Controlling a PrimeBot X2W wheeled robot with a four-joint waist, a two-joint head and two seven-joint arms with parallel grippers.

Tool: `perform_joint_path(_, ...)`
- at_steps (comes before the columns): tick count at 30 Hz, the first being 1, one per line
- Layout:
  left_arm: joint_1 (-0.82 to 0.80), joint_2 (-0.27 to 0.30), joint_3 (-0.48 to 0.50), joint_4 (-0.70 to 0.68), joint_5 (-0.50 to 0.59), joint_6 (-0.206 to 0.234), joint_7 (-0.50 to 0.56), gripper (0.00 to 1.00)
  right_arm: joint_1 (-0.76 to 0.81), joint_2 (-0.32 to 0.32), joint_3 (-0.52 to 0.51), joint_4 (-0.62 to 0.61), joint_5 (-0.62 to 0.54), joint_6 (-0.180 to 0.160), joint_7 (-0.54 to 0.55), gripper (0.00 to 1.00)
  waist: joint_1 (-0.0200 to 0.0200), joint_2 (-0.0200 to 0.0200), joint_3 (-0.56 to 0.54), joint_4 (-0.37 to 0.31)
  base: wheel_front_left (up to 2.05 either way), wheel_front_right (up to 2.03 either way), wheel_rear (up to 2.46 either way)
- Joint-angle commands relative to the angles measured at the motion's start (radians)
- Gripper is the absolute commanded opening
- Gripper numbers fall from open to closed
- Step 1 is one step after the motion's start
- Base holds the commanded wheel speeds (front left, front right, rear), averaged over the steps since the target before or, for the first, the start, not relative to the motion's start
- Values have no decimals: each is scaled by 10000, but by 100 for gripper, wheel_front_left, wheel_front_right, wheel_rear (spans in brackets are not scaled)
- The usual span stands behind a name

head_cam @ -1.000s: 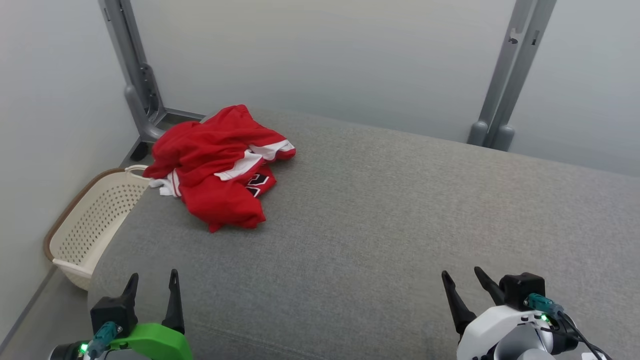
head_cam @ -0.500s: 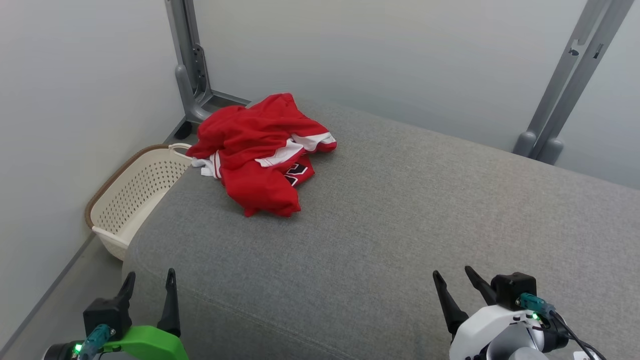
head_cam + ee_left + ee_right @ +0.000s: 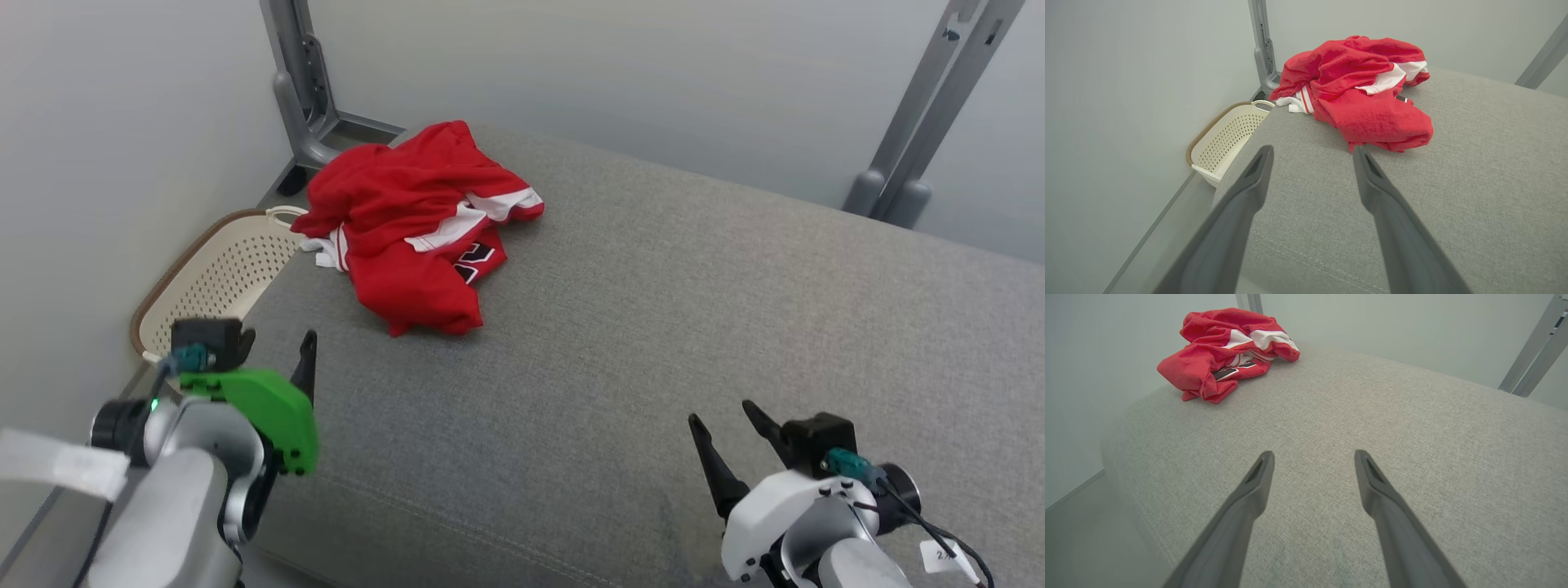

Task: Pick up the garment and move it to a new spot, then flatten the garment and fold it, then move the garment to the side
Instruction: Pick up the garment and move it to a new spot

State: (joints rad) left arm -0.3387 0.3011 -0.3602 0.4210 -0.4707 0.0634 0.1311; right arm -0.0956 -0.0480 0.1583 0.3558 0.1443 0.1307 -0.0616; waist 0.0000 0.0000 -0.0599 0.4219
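A cream perforated laundry basket [image 3: 214, 282] stood on the floor against the left end of the grey upholstered cushion [image 3: 653, 327], just beside the pale wall [image 3: 98, 163]. One grey metal post [image 3: 295, 90] rose behind the cushion's far left corner and a second post [image 3: 927, 122] at the far right. Nothing lay on the fabric between either gripper and the cloth.

The red garment [image 3: 408, 220], trimmed in white, lay crumpled on the cushion's far left corner, with one white edge hanging over towards the basket. The left gripper [image 3: 1312, 149] hovered above the cushion's left end with its fingers spread and empty. It pointed at the garment, whose nearest fold lay a short way ahead of its tips. The right gripper [image 3: 720, 412], likewise spread and empty, hung over the near right part, well apart from the garment.

Black-and-white lettering showed in a fold of the garment, too creased to read. A white paper tag [image 3: 61, 465] on the left arm and a small tag [image 3: 939, 555] on the right wrist's cable bore nothing legible.
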Motion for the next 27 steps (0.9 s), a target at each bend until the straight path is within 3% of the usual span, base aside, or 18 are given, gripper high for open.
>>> perform_joint_path(1, -446, 19, -69, 103, 91, -156, 139, 100, -205, -44, -10, -149, -163, 1, 85, 100, 0, 0, 584, -452, 0, 0, 0)
perform_joint_path(9, -3881, -73, -276, 1757, -155, -1266, 1431, 100, -659, -44, 147, -2074, -1130, 1, 1227, 100, 0, 0, 2602, -1477, 0, 0, 0)
perform_joint_path(20, -7362, 388, -638, 3771, 183, -1602, 3027, 100, -1188, -40, 728, -3853, -1796, -1, 2090, 100, 0, 0, 4905, -2421, 0, 0, 0)
perform_joint_path(27, -8332, 584, -791, 4339, 177, -1679, 3665, 100, -949, -43, 621, -4348, -1981, 1, 2215, 100, 0, 0, 5589, -2582, 0, 0, 0)
